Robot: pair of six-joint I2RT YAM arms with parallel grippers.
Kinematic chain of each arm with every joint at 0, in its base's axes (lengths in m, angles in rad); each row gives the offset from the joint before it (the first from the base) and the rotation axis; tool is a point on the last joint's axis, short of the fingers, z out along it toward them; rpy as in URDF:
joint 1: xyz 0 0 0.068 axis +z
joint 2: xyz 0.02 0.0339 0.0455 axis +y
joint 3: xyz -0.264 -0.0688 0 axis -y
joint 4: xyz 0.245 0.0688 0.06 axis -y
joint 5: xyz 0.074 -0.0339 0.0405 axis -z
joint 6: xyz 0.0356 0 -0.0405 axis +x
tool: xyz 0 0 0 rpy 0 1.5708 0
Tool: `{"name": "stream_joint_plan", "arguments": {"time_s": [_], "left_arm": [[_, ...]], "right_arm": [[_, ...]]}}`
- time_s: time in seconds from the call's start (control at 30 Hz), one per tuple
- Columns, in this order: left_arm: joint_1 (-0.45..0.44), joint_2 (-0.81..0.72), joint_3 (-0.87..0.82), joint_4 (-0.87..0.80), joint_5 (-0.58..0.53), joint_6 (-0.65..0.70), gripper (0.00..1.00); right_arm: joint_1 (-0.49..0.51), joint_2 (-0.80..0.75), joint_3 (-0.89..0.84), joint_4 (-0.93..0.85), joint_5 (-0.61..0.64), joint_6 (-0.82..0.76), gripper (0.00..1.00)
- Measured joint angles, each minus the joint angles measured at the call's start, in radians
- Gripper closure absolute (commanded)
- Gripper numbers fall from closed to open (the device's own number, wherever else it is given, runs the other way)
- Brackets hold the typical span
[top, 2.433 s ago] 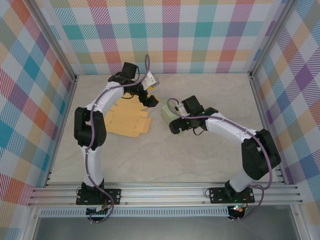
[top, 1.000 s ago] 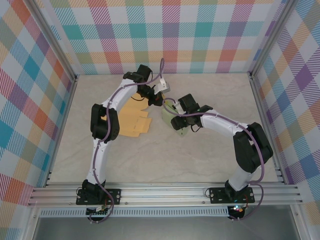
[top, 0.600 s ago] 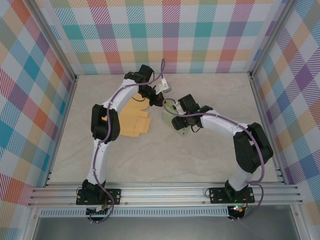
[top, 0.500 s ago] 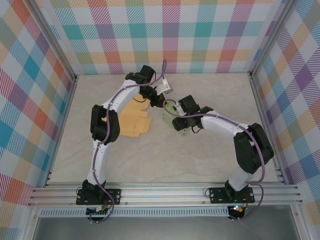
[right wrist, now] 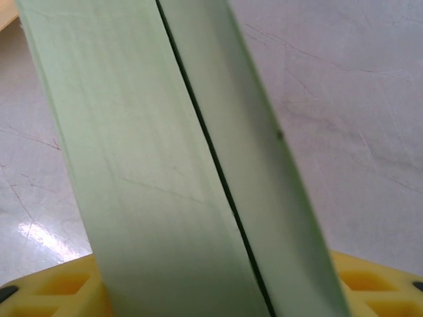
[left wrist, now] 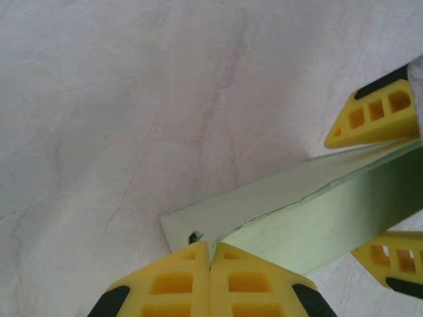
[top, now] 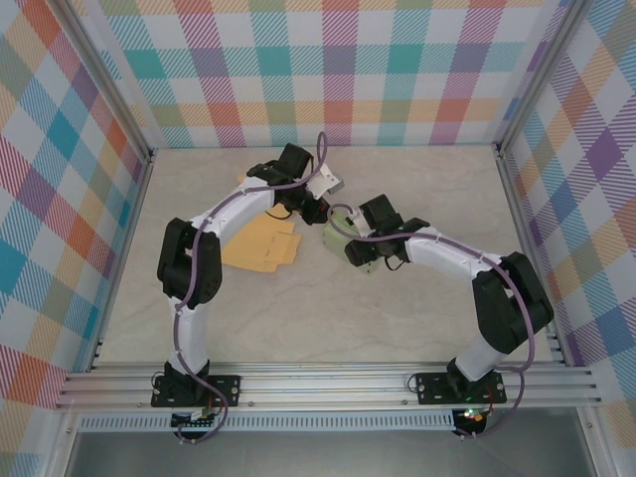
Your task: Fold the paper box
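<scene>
Right hand (left wrist: 344,195) clamps the paper box (left wrist: 297,211) across its walls. Left hand (left wrist: 210,277), closed tight, sits at the box's corner. Recommend a steady clamp and a square push.

No legible text, labels, brands, numbers or signs in any view. The paper box (left wrist: 317,211) has plain green faces with no print on the sides that show.
</scene>
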Motion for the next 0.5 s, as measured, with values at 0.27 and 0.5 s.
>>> {"name": "stream_joint_plan", "arguments": {"time_s": [0.27,0.5], "left_arm": [[-0.025,-0.119,-0.148,0.066,-0.084,-0.159,0.97],[-0.053,-0.201,-0.217,0.072,-0.158,-0.245,0.95]], "right_arm": [[-0.007,-0.025,-0.027,0.008,-0.085,-0.037,0.4],[-0.007,-0.038,-0.036,0.009,-0.134,-0.062,0.4]]}}
